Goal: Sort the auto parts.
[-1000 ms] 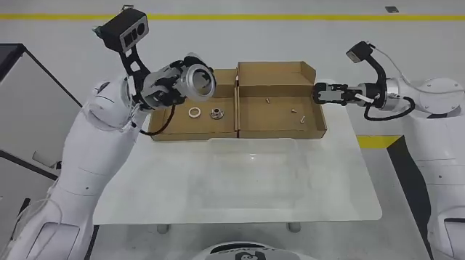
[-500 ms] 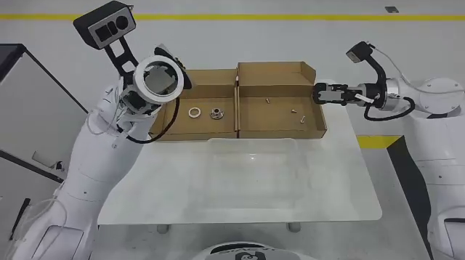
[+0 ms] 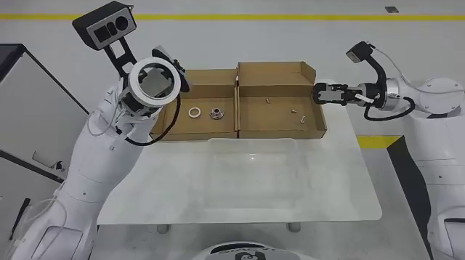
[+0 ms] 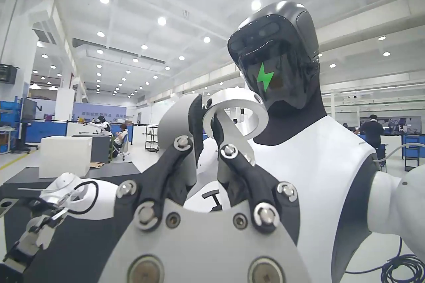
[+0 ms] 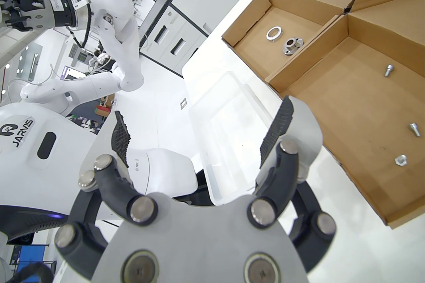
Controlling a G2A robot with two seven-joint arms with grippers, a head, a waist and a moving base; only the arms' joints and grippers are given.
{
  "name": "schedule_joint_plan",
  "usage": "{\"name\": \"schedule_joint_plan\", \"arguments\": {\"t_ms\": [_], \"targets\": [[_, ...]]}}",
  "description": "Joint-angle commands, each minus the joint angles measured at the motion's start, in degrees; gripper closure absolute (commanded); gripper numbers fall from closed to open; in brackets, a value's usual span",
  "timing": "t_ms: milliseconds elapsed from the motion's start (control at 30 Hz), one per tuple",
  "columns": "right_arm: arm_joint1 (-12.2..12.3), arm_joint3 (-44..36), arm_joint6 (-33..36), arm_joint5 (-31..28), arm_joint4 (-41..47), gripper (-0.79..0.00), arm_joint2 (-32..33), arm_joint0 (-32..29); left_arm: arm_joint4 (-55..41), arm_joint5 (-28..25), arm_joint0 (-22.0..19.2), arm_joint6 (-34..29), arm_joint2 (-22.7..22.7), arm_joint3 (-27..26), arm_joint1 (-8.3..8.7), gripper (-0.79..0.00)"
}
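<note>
— Two pincers are to be accounted for. How is the left pincer (image 4: 206, 121) set?
— It is seen clamped on a large metal ring (image 4: 232, 95). From the top view, the ring is placed above the left box's (image 3: 207, 126) outer end.
— And the right pincer (image 5: 202, 113)?
— It is spread wide beside the right box (image 5: 348, 92). A small ring (image 5: 274, 33) and a flanged hub (image 5: 291, 45) are shown in the left box.

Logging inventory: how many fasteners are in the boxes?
3, all in the right box: first bolt towards the left box, second bolt mid-floor, nut nearest the right gripper. None seems hidden.
</note>
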Motion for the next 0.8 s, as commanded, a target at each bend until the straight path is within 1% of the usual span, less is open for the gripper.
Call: {"name": "schedule_joint_plan", "arguments": {"t_ms": [0, 67, 133, 200, 233, 300, 367, 433, 533, 600, 767], "targets": [[0.0, 0.0, 0.0, 0.0, 0.0, -0.785, 0.0, 0.0, 4.4, 3.1, 0.4, 1.3, -1.1, 0.7, 0.06, 0.0], [0.0, 0.0, 0.0, 0.0, 0.0, -0.785, 0.0, 0.0, 11.5, 6.3, 0.6, 2.4, -2.1, 1.5, 0.07, 0.0], [0.0, 0.0, 0.0, 0.0, 0.0, -0.785, 0.0, 0.0, 18.5, 9.2, 0.7, 4.6, -2.4, 1.0, -0.07, 0.0], [0.0, 0.0, 0.0, 0.0, 0.0, -0.785, 0.0, 0.0, 28.3, 12.6, 0.6, 6.1, -3.1, 0.8, -0.14, 0.0], [0.0, 0.0, 0.0, 0.0, 0.0, -0.785, 0.0, 0.0, 32.7, 14.4, 0.8, 7.0, -2.7, 0.1, -0.25, 0.0], [0.0, 0.0, 0.0, 0.0, 0.0, -0.785, 0.0, 0.0, 36.7, 17.2, 1.2, 9.7, -1.4, -0.7, -0.61, 0.0], [0.0, 0.0, 0.0, 0.0, 0.0, -0.785, 0.0, 0.0, 42.9, 19.9, 0.7, 10.1, -0.6, -0.4, -0.77, 0.0], [0.0, 0.0, 0.0, 0.0, 0.0, -0.785, 0.0, 0.0, 46.8, 22.8, 0.4, 10.4, 0.4, 0.3, -0.95, 0.0], [0.0, 0.0, 0.0, 0.0, 0.0, -0.785, 0.0, 0.0, 54.0, 26.9, -0.6, 9.7, 1.5, 1.3, -1.07, 0.0], [0.0, 0.0, 0.0, 0.0, 0.0, -0.785, 0.0, 0.0, 58.5, 30.1, -1.3, 8.1, 2.4, 1.7, -1.1, 0.0], [0.0, 0.0, 0.0, 0.0, 0.0, -0.785, 0.0, 0.0, 64.0, 35.5, -2.2, 4.6, 4.6, 3.4, -1.23, 0.0]]}}
